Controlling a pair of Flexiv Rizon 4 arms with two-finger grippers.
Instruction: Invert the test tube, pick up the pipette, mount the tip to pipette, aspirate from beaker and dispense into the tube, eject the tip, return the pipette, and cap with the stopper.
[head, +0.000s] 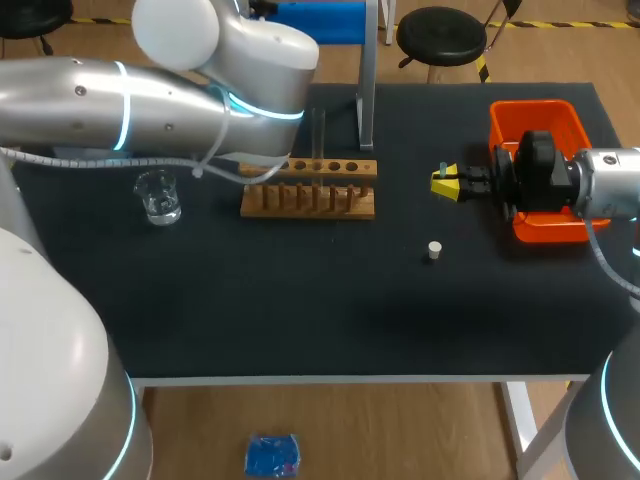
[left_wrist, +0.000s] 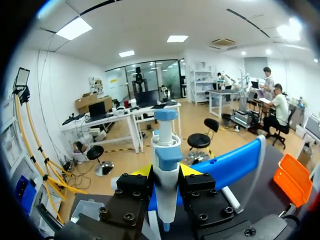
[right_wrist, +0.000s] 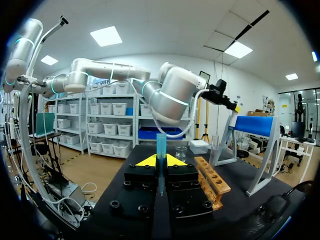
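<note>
The step in hand looks like mounting the tip on the pipette, since each arm carries one half of the pair. The left gripper (left_wrist: 166, 172) is clamped on the pipette (left_wrist: 166, 150), a white body with blue collars standing upright between the fingers. In the head view that gripper is hidden behind the left arm's own bulk, above the rack (head: 310, 200). The right gripper (head: 445, 183) hangs just beside the orange bin (head: 530, 115), its fingers pressed together on the tip (right_wrist: 161, 142). The tip is a slim bluish piece rising straight between the yellow ends. The two tools are well apart, with the rack between them. The next move probably calls for bringing the pipette's narrow end into line with the tip's open mouth and pressing the two together along one axis. A slight tilt could jam or flick the tip. The tube (head: 320, 135) appears to stand upright at the rack's back row. The beaker (head: 158, 195) sits near the rack on the left arm's side, and the white stopper (head: 434, 250) lies alone on the mat in front of the right gripper. No writing or label can be read on any of these things.
</note>
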